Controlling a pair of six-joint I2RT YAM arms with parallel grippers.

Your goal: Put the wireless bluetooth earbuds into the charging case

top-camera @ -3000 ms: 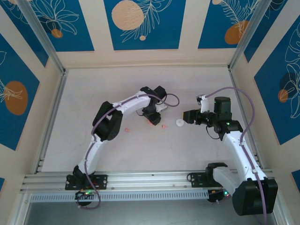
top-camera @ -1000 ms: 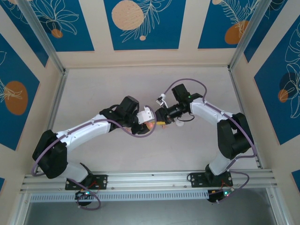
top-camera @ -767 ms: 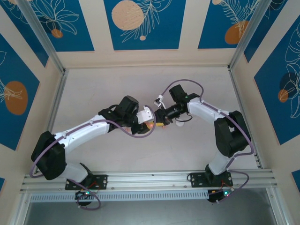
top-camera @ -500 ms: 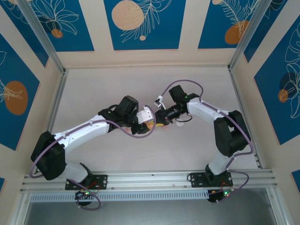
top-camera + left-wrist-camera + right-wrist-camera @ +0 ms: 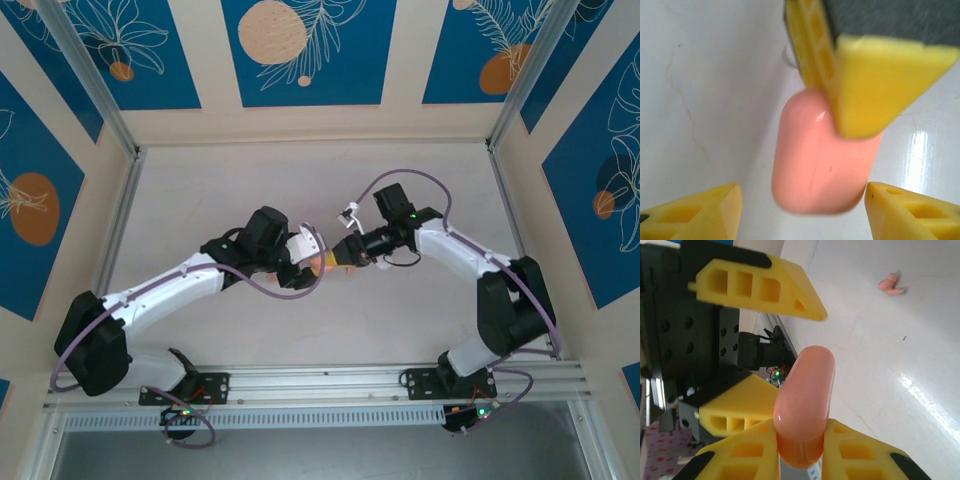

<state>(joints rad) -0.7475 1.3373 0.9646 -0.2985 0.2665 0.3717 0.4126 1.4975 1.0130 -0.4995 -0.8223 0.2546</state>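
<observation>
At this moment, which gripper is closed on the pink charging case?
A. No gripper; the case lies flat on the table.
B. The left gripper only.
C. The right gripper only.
C: in the right wrist view the charging case is pinched between the yellow fingers of the right gripper, while the left gripper has its jaws open on either side of the case.

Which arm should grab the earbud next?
Left, probably. Its hand is open and empty; the right hand is shut on the charging case. An earbud lies loose on the table.
</observation>
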